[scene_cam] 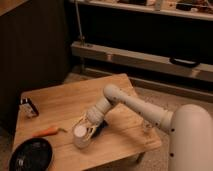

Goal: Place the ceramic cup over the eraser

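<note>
Camera view shows my gripper [86, 131] low over the front part of the wooden table [70, 102], closed around the ceramic cup [81, 137]. The cup sits at the front edge of the table, just right of the carrot [48, 132] and above-right of the black pan [31, 155]. Its pale round end faces up toward the camera; I cannot tell whether that is the base or the mouth, so I cannot say it is inverted.

As I judge it, the carrying part is still to come: the cup is in my hold and down at table level. A dark shape lies just right of my fingers, which may be the eraser, but I cannot be sure. What remains is lifting the cup, setting it down over the eraser and letting go.

On materials: the cup is smooth, plain white, tapered and handleless, likely hard and slippery. The table is pale planked wood with a matte grain. The carrot is slim and orange with a green tip. The pan is round, dark and shallow. A small dark-and-white object [28, 107] stands near the left edge, well apart.
</note>
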### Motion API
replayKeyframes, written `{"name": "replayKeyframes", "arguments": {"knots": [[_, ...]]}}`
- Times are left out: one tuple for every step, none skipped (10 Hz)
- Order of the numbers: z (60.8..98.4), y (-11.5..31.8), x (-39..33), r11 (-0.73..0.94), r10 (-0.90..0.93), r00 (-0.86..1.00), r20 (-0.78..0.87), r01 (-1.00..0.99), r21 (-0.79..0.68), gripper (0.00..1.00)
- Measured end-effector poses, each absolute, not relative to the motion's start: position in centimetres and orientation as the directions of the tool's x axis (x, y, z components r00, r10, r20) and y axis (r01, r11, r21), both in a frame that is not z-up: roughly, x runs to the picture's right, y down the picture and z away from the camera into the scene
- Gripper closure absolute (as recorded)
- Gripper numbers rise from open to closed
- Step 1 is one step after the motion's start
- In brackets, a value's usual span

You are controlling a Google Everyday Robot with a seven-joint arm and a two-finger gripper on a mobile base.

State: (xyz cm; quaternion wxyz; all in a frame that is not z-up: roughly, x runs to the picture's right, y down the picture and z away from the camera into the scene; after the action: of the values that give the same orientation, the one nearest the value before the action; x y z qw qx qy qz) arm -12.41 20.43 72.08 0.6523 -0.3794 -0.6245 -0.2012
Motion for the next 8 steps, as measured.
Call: {"name": "replayKeyframes", "arguments": {"knots": [[71.8,17.9,-12.0,0.636,0.170,0.141,0.975,0.741,-0.219,0.86],[72.0,15.1,-11.4,0.643,0.132,0.145,0.981,0.740,-0.196,0.86],[72.4,12.6,-10.7,0.650,0.102,0.147,0.984,0.739,-0.177,0.86],[72.8,9.4,-10.4,0.654,0.064,0.141,0.988,0.742,-0.149,0.86],[73.2,7.3,-10.7,0.654,0.040,0.132,0.990,0.746,-0.126,0.86],[73.5,4.9,-11.6,0.653,0.017,0.115,0.993,0.751,-0.098,0.86],[73.7,3.2,-12.6,0.648,0.005,0.093,0.996,0.758,-0.074,0.86],[73.8,1.3,-13.1,0.645,-0.010,0.069,0.998,0.763,-0.046,0.86]]}}
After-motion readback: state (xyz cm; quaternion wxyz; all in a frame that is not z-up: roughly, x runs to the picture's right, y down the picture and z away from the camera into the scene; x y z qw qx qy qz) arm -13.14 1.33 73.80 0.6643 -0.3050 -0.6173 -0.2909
